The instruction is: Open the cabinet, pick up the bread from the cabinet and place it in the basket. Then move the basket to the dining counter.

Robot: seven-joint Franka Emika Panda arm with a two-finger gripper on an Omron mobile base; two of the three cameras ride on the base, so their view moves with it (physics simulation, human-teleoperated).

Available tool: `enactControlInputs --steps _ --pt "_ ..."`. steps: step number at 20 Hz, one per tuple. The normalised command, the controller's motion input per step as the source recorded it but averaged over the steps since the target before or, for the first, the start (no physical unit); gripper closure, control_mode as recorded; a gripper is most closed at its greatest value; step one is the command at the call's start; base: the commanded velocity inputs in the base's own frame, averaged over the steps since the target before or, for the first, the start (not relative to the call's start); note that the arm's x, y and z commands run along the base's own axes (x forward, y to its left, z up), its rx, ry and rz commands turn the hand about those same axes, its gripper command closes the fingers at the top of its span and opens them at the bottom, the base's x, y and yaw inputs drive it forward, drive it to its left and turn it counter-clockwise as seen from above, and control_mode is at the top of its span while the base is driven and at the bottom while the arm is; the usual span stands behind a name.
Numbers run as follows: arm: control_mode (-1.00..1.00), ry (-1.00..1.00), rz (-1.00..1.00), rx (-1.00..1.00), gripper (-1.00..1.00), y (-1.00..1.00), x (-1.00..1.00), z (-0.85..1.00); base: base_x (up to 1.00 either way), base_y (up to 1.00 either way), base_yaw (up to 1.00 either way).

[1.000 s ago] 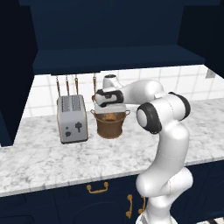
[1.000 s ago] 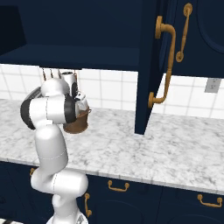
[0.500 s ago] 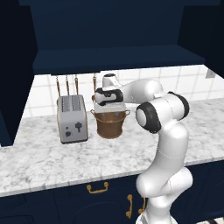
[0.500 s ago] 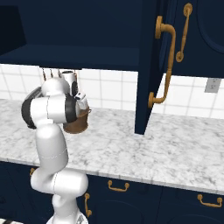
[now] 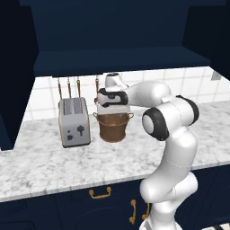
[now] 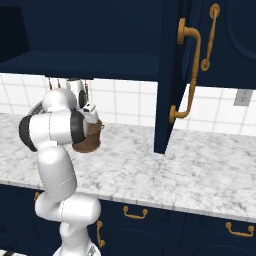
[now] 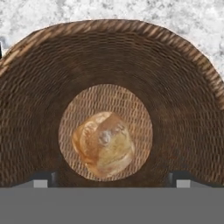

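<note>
The end effector hangs directly over the mouth of the round brown woven basket, pointing straight down into it. Its two dark finger tips stand far apart at the bottom of the hand view, spread wide with nothing between them, so it has hold of nothing. Straight below it, the small round golden-brown bread roll lies loose on the flat woven bottom of the basket, about midway between the two tips and clear of both. The basket stands upright on the white-grey veined marble table, beneath the end effector. Just beside the basket, to the left of the end effector in the left base view, stands a silver two-slot toaster. Well off to the end effector's right in the right base view, the dark navy cabinet door with its long curved brass handle stands swung open.
</note>
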Motion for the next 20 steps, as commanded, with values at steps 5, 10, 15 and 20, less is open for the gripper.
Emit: enactControlInputs --steps 5,10,15,20 --pt "-1.0 -0.02 -0.09 0.02 -1.0 -0.21 -0.45 0.36 0.0 0.0 0.0" --pt "-1.0 0.0 -0.18 0.0 -1.0 -0.4 -0.43 0.15 0.0 0.0 0.0" --pt "-1.0 0.0 -0.21 0.0 -1.0 -0.39 -0.36 0.03 0.0 0.0 0.0" --pt "-1.0 0.0 -0.18 0.05 -1.0 -0.2 -0.22 0.0 0.0 0.0 0.0"
